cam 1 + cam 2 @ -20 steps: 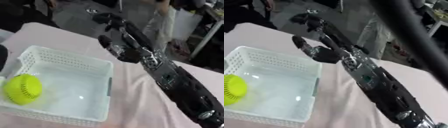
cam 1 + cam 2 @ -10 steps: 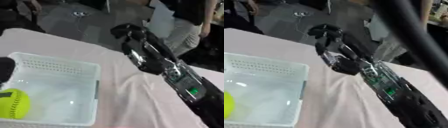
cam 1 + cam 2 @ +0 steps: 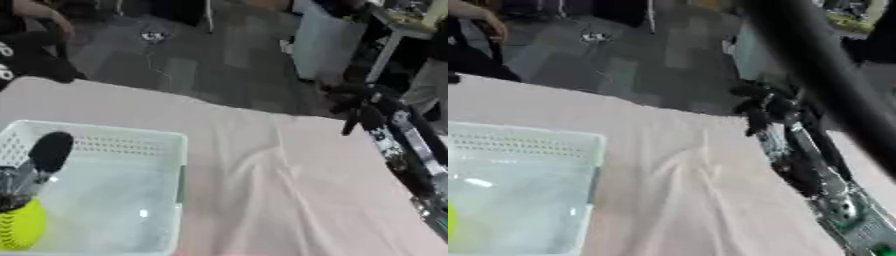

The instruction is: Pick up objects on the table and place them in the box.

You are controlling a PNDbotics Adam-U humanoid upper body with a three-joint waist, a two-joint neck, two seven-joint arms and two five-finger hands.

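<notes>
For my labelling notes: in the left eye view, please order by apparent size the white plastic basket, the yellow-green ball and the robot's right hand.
1. White plastic basket
2. Yellow-green ball, partly cut off
3. Right hand, farther away, so unsure against the ball

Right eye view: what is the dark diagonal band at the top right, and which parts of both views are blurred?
Right eye view: a broad out-of-focus dark band crosses the upper right, too blurred to identify; the right hand is smeared. Left eye view: the right hand is blurred too, and the white box and yellow ball are soft, with a small glare spot on the box floor.
</notes>
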